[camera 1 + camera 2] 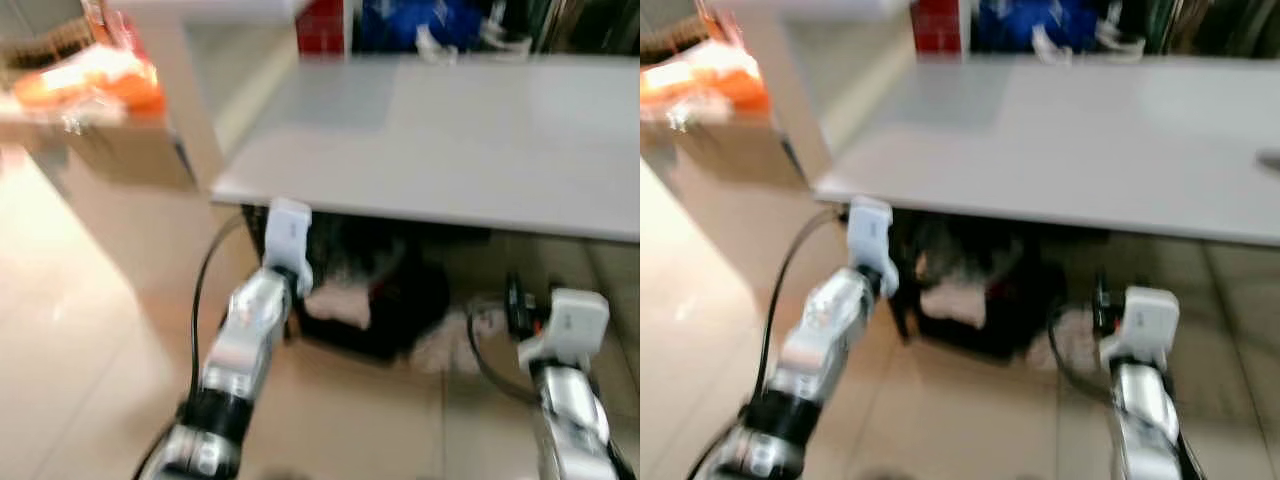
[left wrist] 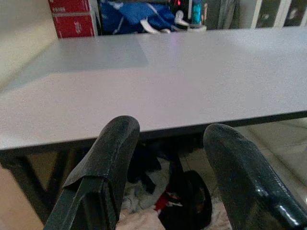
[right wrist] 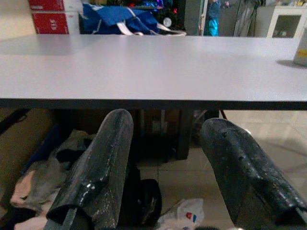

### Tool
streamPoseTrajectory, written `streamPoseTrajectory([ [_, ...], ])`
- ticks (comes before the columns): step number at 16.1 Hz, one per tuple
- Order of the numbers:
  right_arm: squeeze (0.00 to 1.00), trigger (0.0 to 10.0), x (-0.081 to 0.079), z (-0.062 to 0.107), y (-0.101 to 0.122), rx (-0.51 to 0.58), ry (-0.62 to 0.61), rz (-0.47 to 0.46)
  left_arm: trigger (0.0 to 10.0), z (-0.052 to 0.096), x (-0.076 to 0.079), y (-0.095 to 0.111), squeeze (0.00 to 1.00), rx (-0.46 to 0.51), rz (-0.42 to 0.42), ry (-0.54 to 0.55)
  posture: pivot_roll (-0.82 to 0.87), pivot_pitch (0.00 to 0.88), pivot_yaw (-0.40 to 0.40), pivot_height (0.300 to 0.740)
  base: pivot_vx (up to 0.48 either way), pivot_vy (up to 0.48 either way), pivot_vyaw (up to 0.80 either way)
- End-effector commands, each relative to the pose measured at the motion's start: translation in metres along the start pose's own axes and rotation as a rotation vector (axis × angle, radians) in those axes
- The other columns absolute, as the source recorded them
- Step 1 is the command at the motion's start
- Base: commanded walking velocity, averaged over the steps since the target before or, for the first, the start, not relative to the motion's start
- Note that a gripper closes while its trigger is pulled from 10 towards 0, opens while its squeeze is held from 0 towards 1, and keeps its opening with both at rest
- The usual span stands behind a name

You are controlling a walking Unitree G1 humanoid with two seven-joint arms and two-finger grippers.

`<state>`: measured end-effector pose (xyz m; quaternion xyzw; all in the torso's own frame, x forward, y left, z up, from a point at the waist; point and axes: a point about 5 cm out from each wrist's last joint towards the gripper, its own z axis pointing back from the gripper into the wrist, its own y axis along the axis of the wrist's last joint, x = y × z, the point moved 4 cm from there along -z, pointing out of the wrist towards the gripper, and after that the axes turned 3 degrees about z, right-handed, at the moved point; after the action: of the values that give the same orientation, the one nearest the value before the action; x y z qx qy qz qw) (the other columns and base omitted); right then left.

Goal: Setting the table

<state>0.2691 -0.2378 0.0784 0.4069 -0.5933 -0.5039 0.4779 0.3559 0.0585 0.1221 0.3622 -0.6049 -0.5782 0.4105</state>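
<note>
the table (image 1: 450, 150) lies at twelve o'clock, its long edge running across the view, top bare near the robot. both arms sit low before that edge. left gripper (image 2: 168, 177) and right gripper (image 3: 165, 167) are wide and hold nothing. the left looks slightly nearer the edge.

Both silver arms reach forward, left tool (image 2: 165, 177) and right tool (image 3: 165, 175) with fingers spread apart.

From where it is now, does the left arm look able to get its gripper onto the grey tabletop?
Probably yes. The left gripper is open, empty and faces the table edge with nothing between. It sits at about edge height, though, so it would likely need lifting first.
</note>
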Motion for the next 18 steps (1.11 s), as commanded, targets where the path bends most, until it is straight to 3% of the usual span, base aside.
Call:
streamPoseTrajectory([
  [1,0.0,10.0,-0.006,-0.002,0.006,0.018,0.022,-0.011,10.0,0.002,-0.011,-0.001,0.0,0.002,0.004,0.019,-0.02,0.0,0.069,0.735,0.0,0.48,0.0],
  [5,0.0,10.0,-0.006,-0.003,0.007,0.015,0.014,-0.02,10.0,0.003,-0.004,-0.006,0.0,-0.006,0.01,-0.009,-0.02,0.0,0.075,0.735,0.0,0.48,-0.57],
  [10,0.0,10.0,-0.006,0.0,0.01,0.029,0.007,-0.017,10.0,0.003,-0.002,-0.003,0.0,0.007,-0.006,-0.036,-0.02,0.0,0.083,0.735,0.0,0.48,0.0],
  [12,0.0,10.0,-0.001,-0.001,0.023,0.092,-0.024,0.01,10.0,0.003,-0.004,-0.001,0.0,0.025,0.007,-0.018,-0.03,0.0,0.084,0.735,0.0,0.48,0.0],
  [13,0.0,10.0,0.001,-0.002,0.029,0.116,-0.038,0.017,10.0,0.004,-0.009,0.001,0.0,0.042,0.008,0.008,-0.03,0.0,0.086,0.735,0.0,0.48,0.0],
  [15,0.0,10.0,0.006,-0.009,0.057,0.191,-0.055,0.016,10.0,0.011,-0.038,0.002,0.0,0.055,0.027,0.112,-0.03,0.0,0.088,0.735,0.0,0.48,0.0],
  [18,0.0,10.0,0.008,-0.016,0.078,0.242,-0.055,0.016,10.0,0.013,-0.05,0.005,0.0,0.057,-0.003,0.133,-0.03,0.0,0.084,0.735,0.0,0.48,0.0],
])
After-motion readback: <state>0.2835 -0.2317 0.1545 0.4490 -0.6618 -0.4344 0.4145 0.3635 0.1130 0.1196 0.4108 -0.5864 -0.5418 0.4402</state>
